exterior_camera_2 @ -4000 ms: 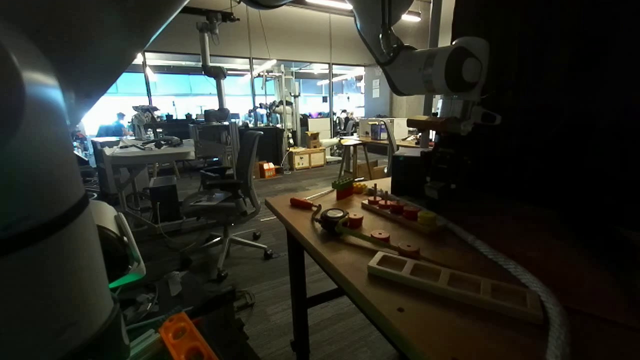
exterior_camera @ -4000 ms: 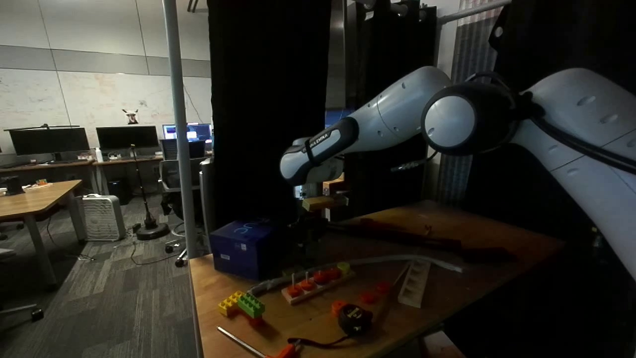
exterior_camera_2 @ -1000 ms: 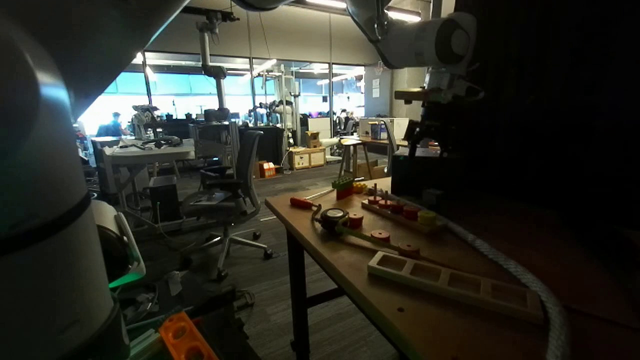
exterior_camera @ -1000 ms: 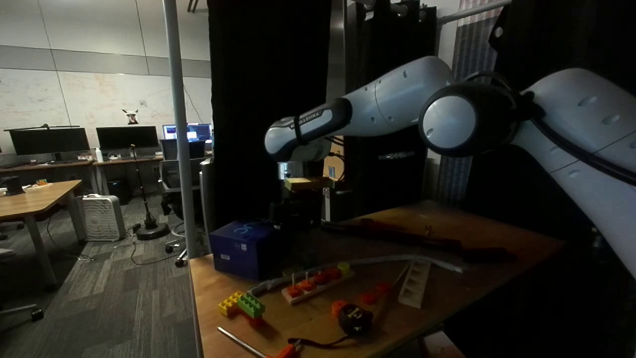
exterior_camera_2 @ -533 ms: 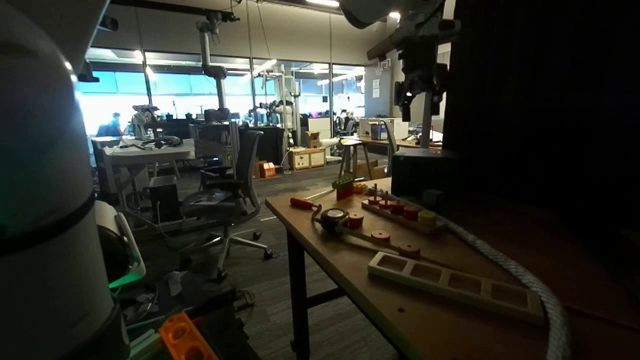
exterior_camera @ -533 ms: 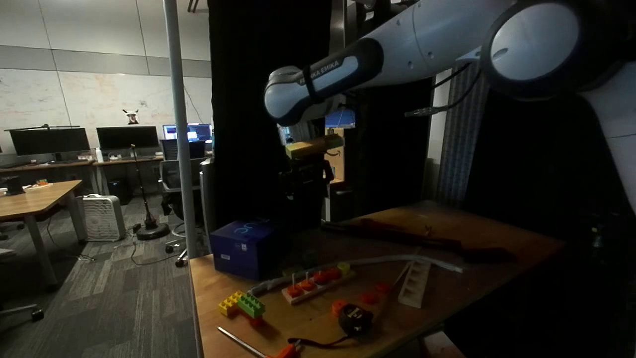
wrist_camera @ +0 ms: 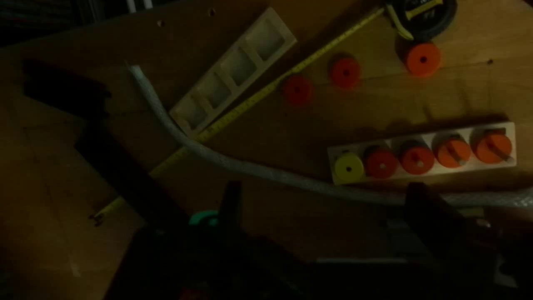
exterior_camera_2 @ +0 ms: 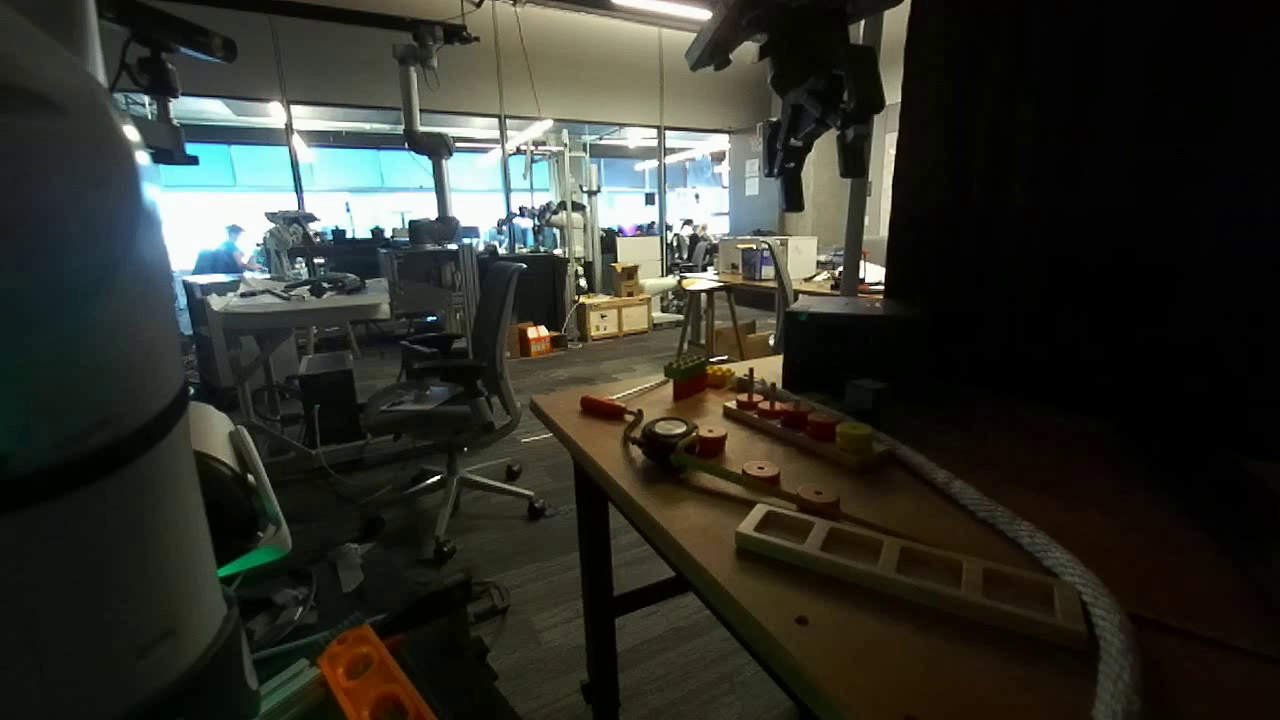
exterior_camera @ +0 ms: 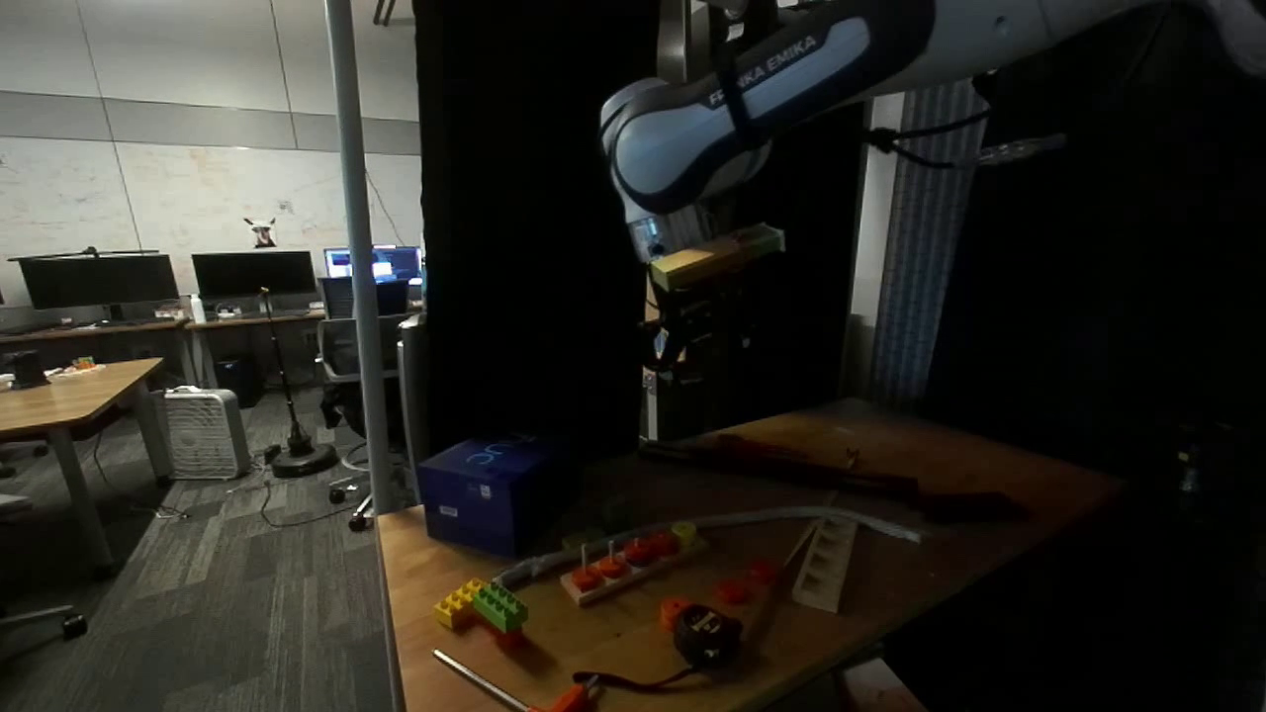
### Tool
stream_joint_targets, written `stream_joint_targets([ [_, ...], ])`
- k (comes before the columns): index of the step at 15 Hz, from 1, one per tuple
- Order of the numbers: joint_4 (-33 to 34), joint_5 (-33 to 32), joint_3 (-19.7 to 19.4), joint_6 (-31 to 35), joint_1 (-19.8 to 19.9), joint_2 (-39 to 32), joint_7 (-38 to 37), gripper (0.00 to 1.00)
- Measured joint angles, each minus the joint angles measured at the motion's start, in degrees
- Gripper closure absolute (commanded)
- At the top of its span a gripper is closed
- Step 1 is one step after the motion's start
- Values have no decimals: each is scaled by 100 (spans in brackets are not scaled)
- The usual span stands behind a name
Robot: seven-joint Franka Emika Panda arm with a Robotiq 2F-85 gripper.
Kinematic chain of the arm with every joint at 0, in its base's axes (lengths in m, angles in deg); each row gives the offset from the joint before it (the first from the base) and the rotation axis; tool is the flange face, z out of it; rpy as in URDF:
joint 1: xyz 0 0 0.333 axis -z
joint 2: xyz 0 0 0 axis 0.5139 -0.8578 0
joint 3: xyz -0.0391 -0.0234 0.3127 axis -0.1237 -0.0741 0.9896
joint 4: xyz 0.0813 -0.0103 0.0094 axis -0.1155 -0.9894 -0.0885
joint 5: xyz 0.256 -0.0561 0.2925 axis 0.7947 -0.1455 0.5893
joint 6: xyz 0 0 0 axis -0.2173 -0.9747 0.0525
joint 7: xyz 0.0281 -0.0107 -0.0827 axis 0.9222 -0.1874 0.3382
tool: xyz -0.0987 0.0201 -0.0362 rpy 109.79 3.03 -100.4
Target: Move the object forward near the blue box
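Observation:
The blue box [exterior_camera: 485, 494] sits near the table's end in both exterior views, almost black in the darker one [exterior_camera_2: 850, 345]. Beside it on the tabletop rests a small dark cube [exterior_camera_2: 865, 395], probably the object; it shows only faintly in the other picture as a dim cube [exterior_camera: 615, 512]. High above the table hangs my gripper [exterior_camera_2: 822, 180], apart from both, its fingers spread. From the wrist, the gripper [wrist_camera: 325, 185] has wide jaws with bare tabletop between them. A dim greyish shape [wrist_camera: 402, 237] lies by the right finger, too dark to make out surely.
A pegboard with rings [wrist_camera: 422, 154] and a pale rope [wrist_camera: 266, 173] lie near the box. Around them are a tape measure [exterior_camera: 706, 636], toy bricks [exterior_camera: 499, 606], a screwdriver [exterior_camera_2: 605, 406], a wooden tray [exterior_camera_2: 910, 575] and a long black object [exterior_camera: 791, 470].
Four seconds ago the gripper was low at the small cube. Since then it has risen and drawn back toward the robot's base, leaving the cube on the table beside the box.

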Motion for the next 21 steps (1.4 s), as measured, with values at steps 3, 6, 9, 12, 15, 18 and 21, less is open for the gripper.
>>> stream_joint_targets([
  [3,-921,31,11,5,226,845,411,0],
  [6,-1690,179,-2,-99,458,1806,1237,0],
  [9,-2149,360,-64,-554,609,2772,2148,0],
  [12,-2472,421,-156,-992,669,3766,2824,0],
  [15,-2758,526,-225,-1138,710,4586,2953,0],
  [18,-3010,743,-311,-1163,716,5082,2988,0],
  [21,-3235,950,-401,-1152,735,5379,2990,0],
])
